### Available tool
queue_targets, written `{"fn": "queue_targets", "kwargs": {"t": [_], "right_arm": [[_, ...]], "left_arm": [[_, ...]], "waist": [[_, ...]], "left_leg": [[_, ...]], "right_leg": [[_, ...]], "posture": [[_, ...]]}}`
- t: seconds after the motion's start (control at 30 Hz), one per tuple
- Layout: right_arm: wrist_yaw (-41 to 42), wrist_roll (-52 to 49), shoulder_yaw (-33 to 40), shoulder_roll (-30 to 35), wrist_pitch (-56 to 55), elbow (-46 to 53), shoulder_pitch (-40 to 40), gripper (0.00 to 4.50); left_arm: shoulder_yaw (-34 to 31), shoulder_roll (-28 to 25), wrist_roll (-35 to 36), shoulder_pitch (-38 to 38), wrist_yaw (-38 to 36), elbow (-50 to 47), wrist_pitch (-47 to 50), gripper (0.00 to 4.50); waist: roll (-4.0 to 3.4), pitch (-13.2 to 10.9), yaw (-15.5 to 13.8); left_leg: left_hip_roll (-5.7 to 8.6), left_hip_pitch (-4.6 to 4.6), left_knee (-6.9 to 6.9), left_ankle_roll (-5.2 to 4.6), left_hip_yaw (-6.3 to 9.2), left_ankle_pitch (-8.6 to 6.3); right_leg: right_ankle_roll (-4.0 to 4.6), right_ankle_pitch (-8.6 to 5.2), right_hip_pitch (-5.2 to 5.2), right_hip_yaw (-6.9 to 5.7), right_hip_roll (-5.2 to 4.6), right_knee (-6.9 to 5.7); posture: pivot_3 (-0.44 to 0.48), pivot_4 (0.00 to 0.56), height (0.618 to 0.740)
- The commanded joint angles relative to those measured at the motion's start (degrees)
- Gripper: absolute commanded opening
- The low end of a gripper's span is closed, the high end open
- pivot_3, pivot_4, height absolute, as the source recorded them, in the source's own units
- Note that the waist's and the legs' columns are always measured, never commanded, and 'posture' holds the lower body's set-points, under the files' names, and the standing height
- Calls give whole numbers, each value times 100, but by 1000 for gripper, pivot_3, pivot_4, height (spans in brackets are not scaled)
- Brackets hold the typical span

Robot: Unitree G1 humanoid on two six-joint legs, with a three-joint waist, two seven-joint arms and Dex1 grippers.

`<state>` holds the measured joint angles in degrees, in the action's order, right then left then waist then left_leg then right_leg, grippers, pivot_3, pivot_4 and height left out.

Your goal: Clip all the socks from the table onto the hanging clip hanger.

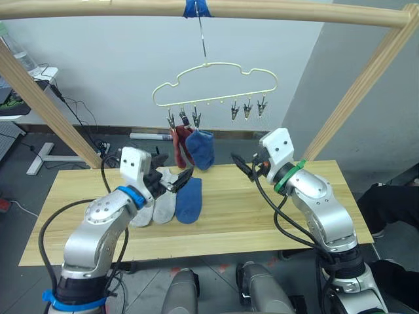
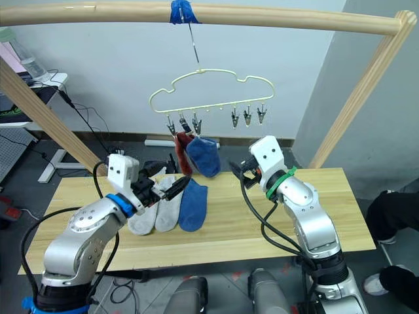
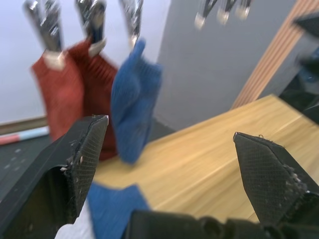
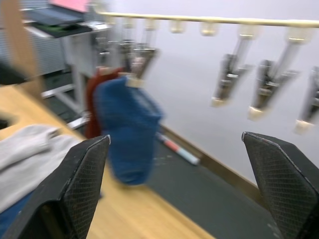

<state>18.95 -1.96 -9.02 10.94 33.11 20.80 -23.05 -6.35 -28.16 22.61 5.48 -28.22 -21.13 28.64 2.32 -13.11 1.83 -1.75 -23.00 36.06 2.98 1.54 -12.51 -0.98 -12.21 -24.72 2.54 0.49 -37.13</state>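
Left wrist view separates two rust red socks (image 3: 75,94) hanging.

From my station I saw a white wall (image 1: 124,59) behind the rig, meeting a grey wall (image 1: 353,39) on the right, with a dark floor (image 1: 26,190) below. A round wooden pole frame (image 1: 275,10) crossed overhead, its slanted legs (image 1: 39,104) dropping on either side. At far left stood a white desk (image 1: 29,82) with black cables (image 1: 82,124) trailing down, and a brown baseboard strip (image 1: 149,136) lay along the wall's foot.

3 socks (image 1: 190,145) clipped on hanger (image 1: 216,82); 3 socks (image 1: 171,199) on table (image 1: 236,222).
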Motion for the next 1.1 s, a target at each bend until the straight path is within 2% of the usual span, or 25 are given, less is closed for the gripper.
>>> {"fn": "queue_targets", "kwargs": {"t": [0.03,0.13,0.2,0.5,0.6,0.8,0.87,0.97,1.1], "right_arm": [[-432,138,-3,-290,-48,132,-177,4294],[-659,238,-96,-551,-98,-82,-385,3597],[-769,276,-99,-652,-88,-171,-461,2858],[-1416,493,-143,-1324,-418,-1183,-1004,2858],[-1628,416,17,-1593,-524,-1546,-1181,2858],[-1737,372,194,-1741,-700,-1977,-1414,2858],[-1741,368,231,-1744,-797,-2121,-1513,2858],[-1777,398,272,-1726,-908,-2262,-1591,2858],[-1824,394,354,-1722,-1047,-2495,-1748,2858]], "left_arm": [[-166,60,-65,13,48,-98,-335,4500],[-284,-67,177,146,-219,-439,-421,4500],[-327,-193,282,151,-398,-564,-428,4500],[-853,-882,778,171,-1107,-704,-465,4500],[-915,-854,813,163,-1009,-744,-385,4500],[-954,-693,878,260,-665,-916,-285,4500],[-1014,-521,1164,144,-405,-1106,-15,4500],[-1014,-498,1388,12,-471,-1370,35,4500],[-1141,-551,1775,281,-485,-1340,143,4500]], "waist": [[0,0,-9],[1,0,-12],[1,1,-14],[0,0,-15],[-1,-1,-22],[-1,-1,-47],[-2,-1,-47],[-2,-1,-47],[-3,-2,-50]], "left_leg": [[0,-1,1,0,1,0],[0,0,7,0,0,1],[1,0,9,-1,-1,1],[-4,1,-1,-1,0,1],[-5,0,-1,-1,1,1],[-5,-2,0,-1,4,1],[-4,-2,0,-1,4,1],[-5,-3,-1,-2,3,0],[-6,-2,-1,-2,10,0]], "right_leg": [[0,0,-1,-1,0,-2],[-2,3,2,-1,0,-4],[0,4,3,0,1,-4],[2,3,-1,-2,6,-1],[3,2,0,-3,6,1],[3,2,0,-5,6,1],[3,2,0,-4,5,3],[3,2,-1,-4,5,4],[5,1,0,-11,7,0]], "posture": [[22,192,740],[37,191,740],[45,192,740],[88,201,740],[93,206,740],[104,211,740],[105,212,740],[108,213,740],[115,216,740]]}}
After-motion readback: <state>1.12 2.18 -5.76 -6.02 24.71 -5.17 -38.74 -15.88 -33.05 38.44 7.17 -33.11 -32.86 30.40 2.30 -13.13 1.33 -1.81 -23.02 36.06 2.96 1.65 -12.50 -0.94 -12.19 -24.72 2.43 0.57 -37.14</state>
